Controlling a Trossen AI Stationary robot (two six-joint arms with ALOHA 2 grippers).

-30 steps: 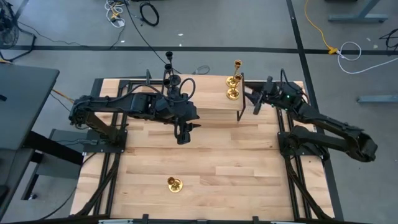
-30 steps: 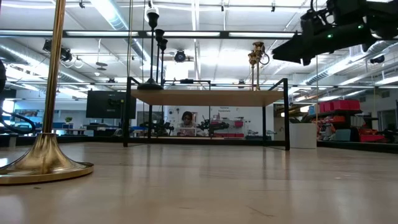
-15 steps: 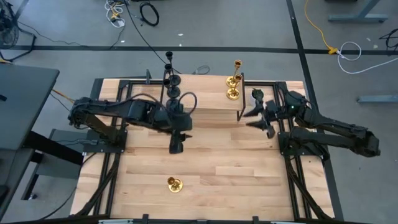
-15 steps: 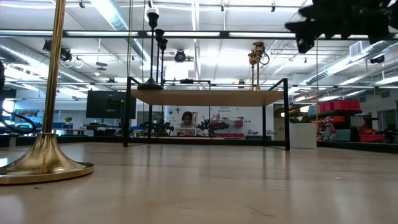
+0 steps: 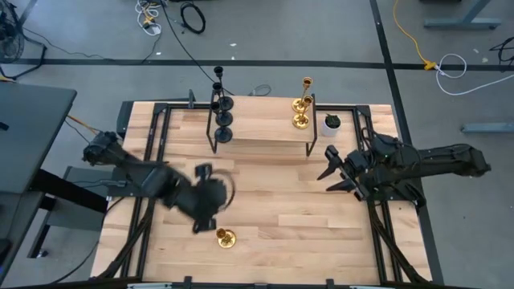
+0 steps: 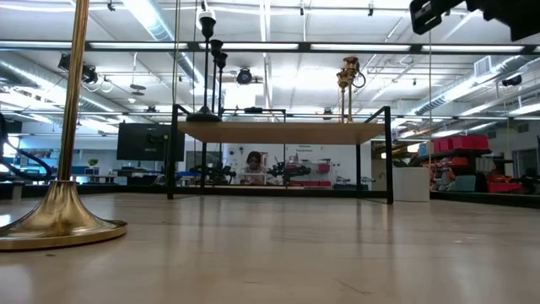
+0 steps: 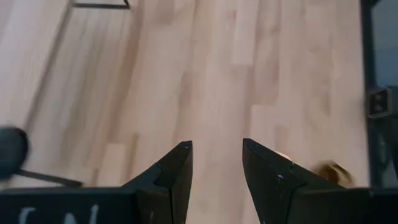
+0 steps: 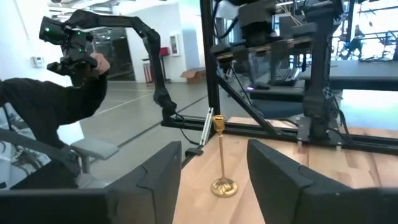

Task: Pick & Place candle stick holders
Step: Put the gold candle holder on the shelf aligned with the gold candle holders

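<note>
Lone holder: a shiny gold candle stick holder with round flared base and thin upright stem point(image 5: 226, 238) stands upright on the pale wooden plank table point(image 5: 281, 225), near its front edge, apart from everything else.
Left gripper: the left gripper point(image 5: 202, 226) hangs high over the table, still well short of that gold holder, not touching it. Its dark fingers point(image 7: 176, 171) stand part-way open with bare tabletop between them; nothing is held. The holder shows in the left wrist view only as a blurred gold patch point(image 7: 329, 169) off to one side of the fingers.
Right gripper: the right gripper point(image 5: 333, 170) is over the table's right side, well apart from the lone holder, part-way open and empty. Its wrist view looks across at that holder point(image 8: 221, 163).
Shelf: a low black-framed wooden shelf point(image 5: 261, 132) at the back carries three matte black holders point(image 5: 222, 116) at its left end and two shiny gold holders point(image 5: 303, 104) at its right end.
Beside shelf: a small white pot with green plant point(image 5: 332, 123).
Hard to tell: in the low view the lone holder point(image 6: 61, 190) is cut off at the top, and only a dark part of an arm shows at the upper right.
</note>
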